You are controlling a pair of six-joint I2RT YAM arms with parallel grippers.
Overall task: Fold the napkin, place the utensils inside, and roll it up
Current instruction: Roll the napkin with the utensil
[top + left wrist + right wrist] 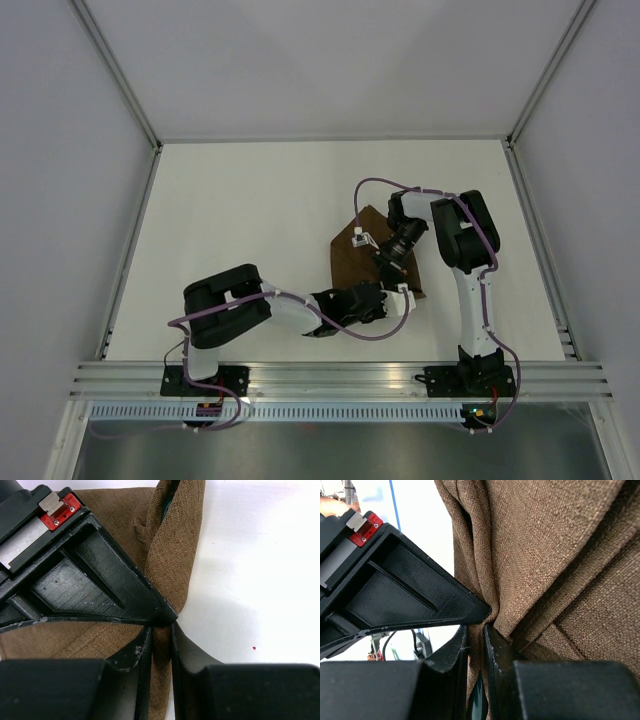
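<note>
Pinching the napkin [350, 265] at its near edge, approx 5 o'clock on the cloth, the left fingers [145, 647] are nearly closed w/ a raised fold of brown weave squeezed btwn the tips. The left arm [240, 300] reaches in low from 8 o'clock. Just beyond, nearer the cloth's ctr, the right fingers [489, 642] grip another bunched fold, w/ a gap only as wide as the cloth in it. Pleats drape away from that pinch. The right arm [465, 240] bends back in from 2 o'clock. The napkin lies rumpled and partly folded on the white surface [250, 200], right of ctr at approx 3 o'clock, its far corner pointing to 12.
</note>
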